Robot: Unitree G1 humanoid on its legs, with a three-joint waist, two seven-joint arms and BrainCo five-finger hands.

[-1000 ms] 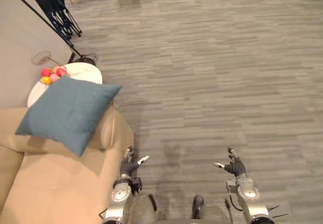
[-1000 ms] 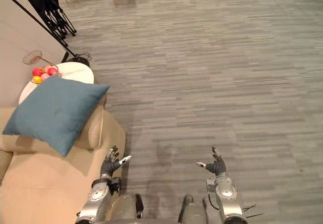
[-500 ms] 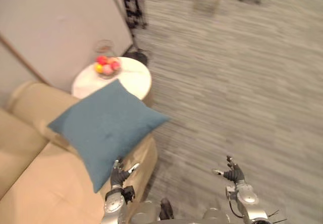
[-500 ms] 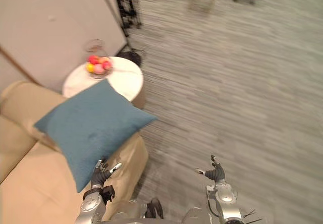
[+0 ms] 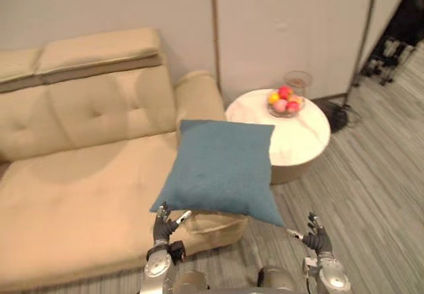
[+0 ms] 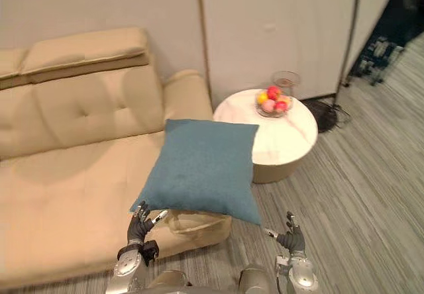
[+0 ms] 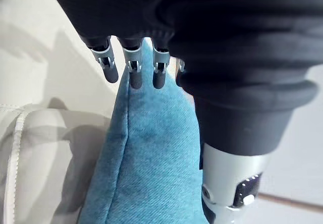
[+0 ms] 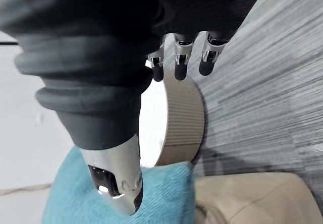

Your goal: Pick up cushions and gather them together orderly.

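Observation:
A blue square cushion (image 5: 222, 171) leans on the front armrest of the beige sofa (image 5: 73, 195), its lower edge hanging past the seat's end. My left hand (image 5: 164, 224) is held up open just below the cushion's lower left corner, apart from it. In the left wrist view the cushion (image 7: 146, 158) stands edge-on past the straight fingers (image 7: 132, 70). My right hand (image 5: 317, 240) is open over the floor, below and to the right of the cushion's lower right corner, and holds nothing. The cushion's corner (image 8: 166, 193) shows in the right wrist view.
A round white side table (image 5: 298, 138) stands right of the sofa's arm, carrying a wire basket of fruit. White wall panels (image 5: 291, 29) rise behind it. A black folded stand (image 5: 391, 49) is at the far right. Grey floor (image 5: 377, 195) lies to the right.
The camera has swung round towards the sofa, so the whole picture shifted and the sofa back and wall came into view. Both hands keep the same open, raised pose.

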